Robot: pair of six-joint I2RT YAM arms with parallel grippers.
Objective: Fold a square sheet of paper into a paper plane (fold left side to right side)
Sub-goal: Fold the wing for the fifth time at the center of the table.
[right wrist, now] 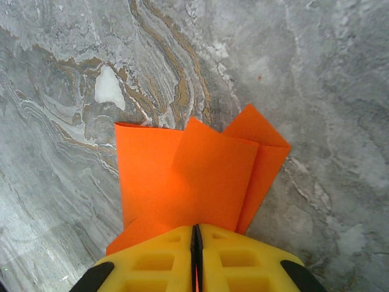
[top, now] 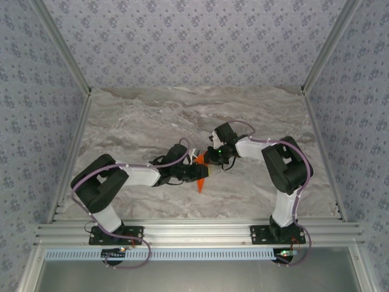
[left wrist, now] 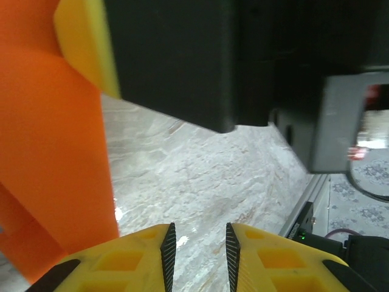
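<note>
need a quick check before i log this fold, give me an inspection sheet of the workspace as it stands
surface: grey veined marble tabletop, bare around the arms
job's things: thin bright orange paper sheet, folded into overlapping layers, one edge in the right gripper
clutter: nothing seen
grippers: right gripper shut on the paper; left gripper open, nothing between its fingers, paper beside it
cables: lilac cables run along both arms
surroundings: patterned grey wallpaper walls; aluminium rail at the near edge
</note>
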